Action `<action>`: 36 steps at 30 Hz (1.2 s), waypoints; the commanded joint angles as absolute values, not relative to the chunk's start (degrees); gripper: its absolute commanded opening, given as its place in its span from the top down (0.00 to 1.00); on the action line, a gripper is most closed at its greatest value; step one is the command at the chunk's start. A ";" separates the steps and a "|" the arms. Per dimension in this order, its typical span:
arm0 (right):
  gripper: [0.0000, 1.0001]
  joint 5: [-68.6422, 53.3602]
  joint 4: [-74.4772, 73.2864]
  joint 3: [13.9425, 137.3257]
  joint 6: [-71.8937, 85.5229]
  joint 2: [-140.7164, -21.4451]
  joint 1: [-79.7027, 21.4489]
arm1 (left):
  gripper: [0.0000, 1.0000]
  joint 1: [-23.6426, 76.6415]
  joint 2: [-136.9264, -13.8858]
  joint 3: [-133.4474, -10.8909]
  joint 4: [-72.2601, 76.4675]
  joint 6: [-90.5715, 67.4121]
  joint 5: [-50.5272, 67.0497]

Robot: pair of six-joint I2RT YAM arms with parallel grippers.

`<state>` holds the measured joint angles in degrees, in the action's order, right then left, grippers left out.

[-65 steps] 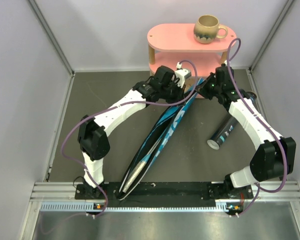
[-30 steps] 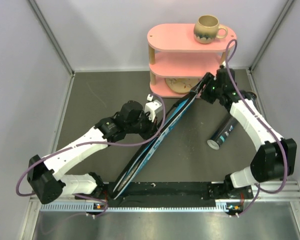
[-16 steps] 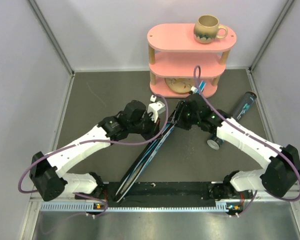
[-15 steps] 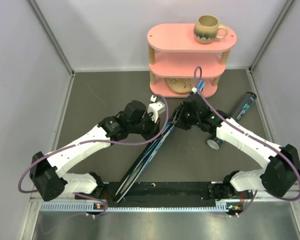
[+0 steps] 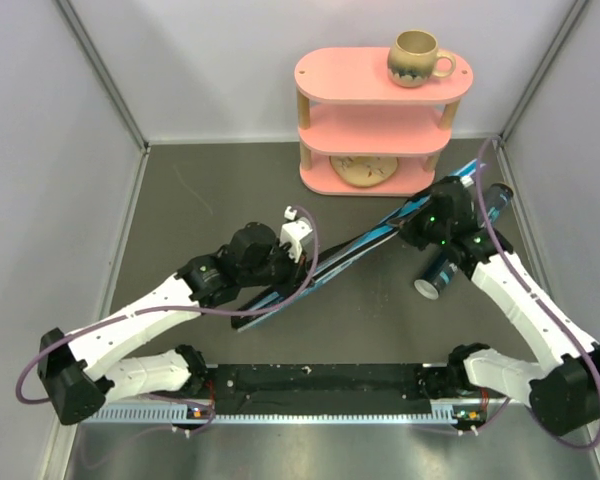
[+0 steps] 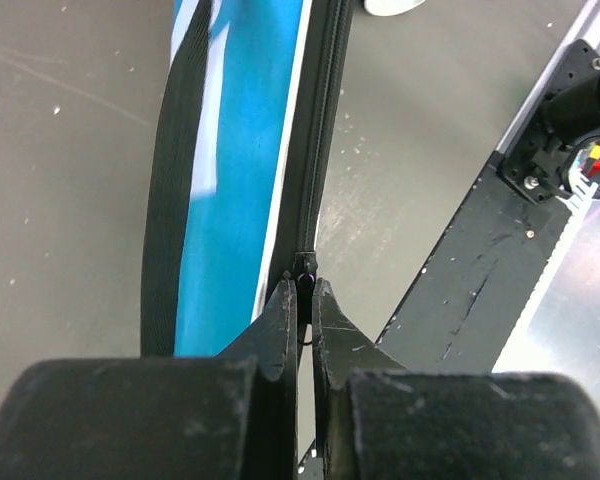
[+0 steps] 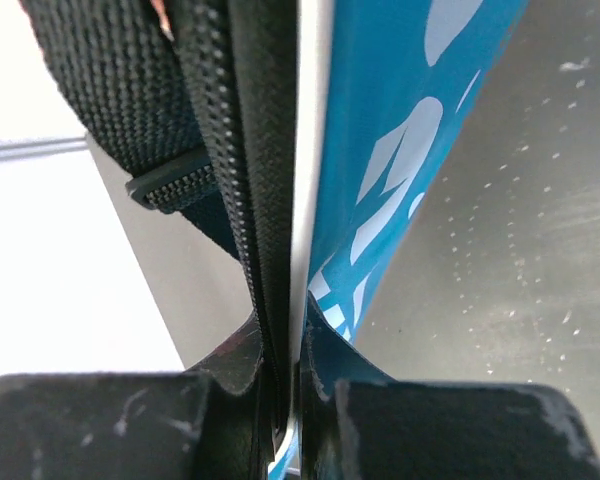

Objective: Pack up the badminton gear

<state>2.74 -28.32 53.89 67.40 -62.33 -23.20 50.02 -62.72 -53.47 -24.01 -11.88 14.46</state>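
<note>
The blue racket cover point(image 5: 355, 250) stands on edge, running from the lower left of the mat up to the right. My left gripper point(image 5: 302, 268) is at its lower half. In the left wrist view that gripper point(image 6: 305, 290) is shut on the zipper pull point(image 6: 306, 268), on the black zip beside the cover's blue face point(image 6: 235, 150). My right gripper point(image 5: 418, 218) is shut on the cover's upper end. In the right wrist view its jaws point(image 7: 290, 335) pinch the cover's zip edge point(image 7: 250, 150) next to the white lettering. The black tube point(image 5: 442, 272) lies partly under the right arm.
The pink shelf point(image 5: 380, 75) stands at the back with a beige mug point(image 5: 417, 55) on top and a flat beige item point(image 5: 363, 168) on its bottom tier. The black base rail point(image 5: 330, 380) runs along the near edge, also visible in the left wrist view point(image 6: 480, 260).
The cover has swung from a steep diagonal to a flatter one. My right gripper shut on its upper end and moved right. The left arm pulled back toward the lower left.
</note>
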 commanded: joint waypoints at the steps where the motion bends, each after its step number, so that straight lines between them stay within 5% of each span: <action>1: 1.00 -2.09 -23.29 59.13 62.33 -65.54 -13.20 | 1.00 50.54 -56.00 -49.05 -29.18 -13.18 12.67; 11: 1.00 -19.93 -20.22 67.14 49.93 -78.82 -2.29 | 1.00 50.54 -41.85 -35.43 -31.11 -25.12 0.54; 25: 1.00 -22.85 -18.90 72.86 48.61 -90.08 4.22 | 1.00 50.71 -36.57 -26.29 -36.12 -49.21 -16.86; 33: 1.00 -25.75 -17.49 74.53 47.20 -92.38 4.40 | 1.00 50.71 -36.47 -24.69 -33.93 -52.56 -16.87; 34: 1.00 -27.06 -17.14 74.36 45.81 -91.76 4.13 | 0.97 50.80 -36.74 -25.74 -34.88 -51.69 -17.14; 35: 1.00 -27.77 -16.44 74.01 44.83 -91.50 4.04 | 0.72 50.71 -36.56 -26.88 -35.07 -50.64 -17.23; 36: 0.94 -27.86 -16.87 74.00 43.69 -91.15 3.96 | 0.61 50.80 -36.13 -28.98 -34.98 -49.32 -16.88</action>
<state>-29.58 -23.40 71.31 48.05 -92.14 1.61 50.83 -36.27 -25.43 -27.09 -51.05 -13.47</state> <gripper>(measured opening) 0.034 0.102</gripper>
